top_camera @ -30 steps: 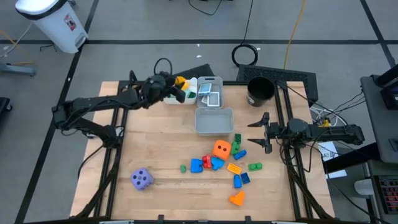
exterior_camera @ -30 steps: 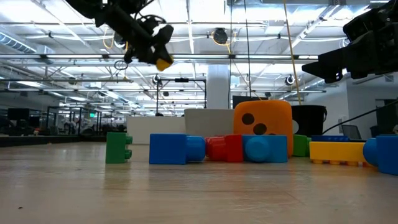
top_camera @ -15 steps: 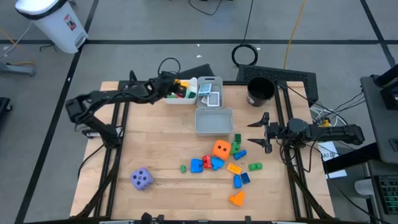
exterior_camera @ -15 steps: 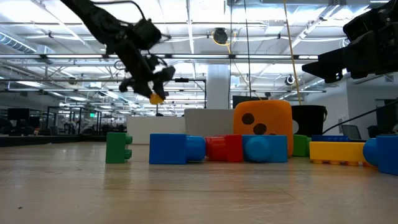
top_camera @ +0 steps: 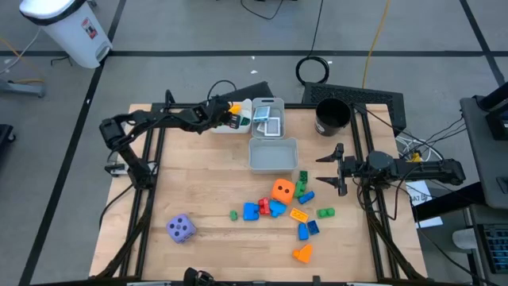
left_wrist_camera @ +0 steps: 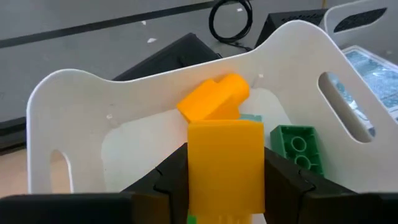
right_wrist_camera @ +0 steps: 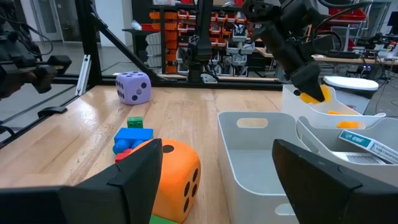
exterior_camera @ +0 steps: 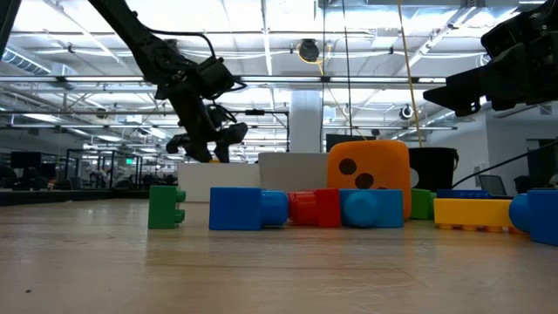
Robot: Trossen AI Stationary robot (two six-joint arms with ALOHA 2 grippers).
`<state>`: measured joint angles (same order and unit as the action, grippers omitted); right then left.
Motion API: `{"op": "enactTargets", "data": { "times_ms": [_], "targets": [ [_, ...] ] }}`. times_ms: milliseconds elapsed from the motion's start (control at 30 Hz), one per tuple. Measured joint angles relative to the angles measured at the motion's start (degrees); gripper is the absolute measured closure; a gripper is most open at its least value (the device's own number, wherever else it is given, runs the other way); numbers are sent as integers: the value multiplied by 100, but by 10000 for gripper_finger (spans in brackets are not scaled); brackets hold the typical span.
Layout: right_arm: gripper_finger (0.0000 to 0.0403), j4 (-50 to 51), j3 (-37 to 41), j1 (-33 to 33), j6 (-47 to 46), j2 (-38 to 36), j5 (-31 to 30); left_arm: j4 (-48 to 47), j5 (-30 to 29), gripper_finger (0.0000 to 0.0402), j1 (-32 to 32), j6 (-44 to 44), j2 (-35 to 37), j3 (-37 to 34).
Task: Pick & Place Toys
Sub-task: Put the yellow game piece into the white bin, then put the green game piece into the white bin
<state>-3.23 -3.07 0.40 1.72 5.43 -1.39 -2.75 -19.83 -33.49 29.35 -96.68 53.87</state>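
**Yellow block held over the white bin**

While the left pincer [top_camera: 227, 117] reaches over the white bin [top_camera: 218, 126] at the far side of the surface [top_camera: 206, 191], its two dark fingers [left_wrist_camera: 168, 180] pinch a yellow block [left_wrist_camera: 225, 158] between them. Seen from the left wrist, the block sits squarely in the grip, just above the bin's floor, with an orange block [left_wrist_camera: 214, 99] lying beyond it and a green block [left_wrist_camera: 297, 146] beside it, both already inside the bin. From the low view the pincer [exterior_camera: 205, 144] hangs just behind the bin's rim.

Next to the white bin stands a second bin [top_camera: 268, 117] holding white picture cards [top_camera: 272, 125], and in front of that one sits a grey bin [top_camera: 273, 155]. A black cup [top_camera: 332, 116] stands near the far right corner.

The right pincer [top_camera: 333, 165] waits near the right edge of the surface, its fingers [right_wrist_camera: 137, 180] spread wide (they frame the right wrist view on both sides).

Most toys lie loose in a cluster toward the near right: an orange die [top_camera: 282, 191] with blue blocks [top_camera: 254, 210] touching a red one [top_camera: 264, 206], a small green block [top_camera: 234, 214] a little apart, a yellow flat block [top_camera: 298, 214], more blue blocks [top_camera: 306, 229], green blocks [top_camera: 325, 212] and an orange piece [top_camera: 302, 253] nearest the front edge. A purple die [top_camera: 181, 229] sits well apart, near the front left.
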Motion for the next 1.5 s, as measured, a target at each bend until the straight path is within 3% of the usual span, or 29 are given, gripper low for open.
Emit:
{"op": "enactTargets", "data": {
  "times_ms": [233, 467, 533, 733, 1000, 1100, 1367, 1500],
  "targets": [
    [124, -2, 0, 2, 0, 0, 0, -55, 91, 154, 4, -46, 0, 0],
    [124, -2, 2, 2, 2, 0, 0, -256, 1495, 82, 12, -323, 612, -4],
    [124, -2, 1, 2, 1, -2, 0, -348, 1662, 71, 119, -360, 917, -4],
    [124, -2, 2, 2, 2, -2, 0, -34, 1184, 58, 1044, -750, 1586, -4],
    [124, -33, 1, 2, -55, 0, 0, 976, 727, 57, 2426, -1883, 1626, -4],
    [124, -185, 2, 2, -641, -2, 0, 1093, 733, 57, 2746, -2295, 1628, -146],
    [124, -631, 1, 7, -2044, 56, -108, 1270, 589, 57, 2808, -2114, 1757, -970],
    [124, -646, 1, 6, -2203, 68, -128, 1516, 1109, 57, 2761, -2072, 1961, -1454]
  ]
}}
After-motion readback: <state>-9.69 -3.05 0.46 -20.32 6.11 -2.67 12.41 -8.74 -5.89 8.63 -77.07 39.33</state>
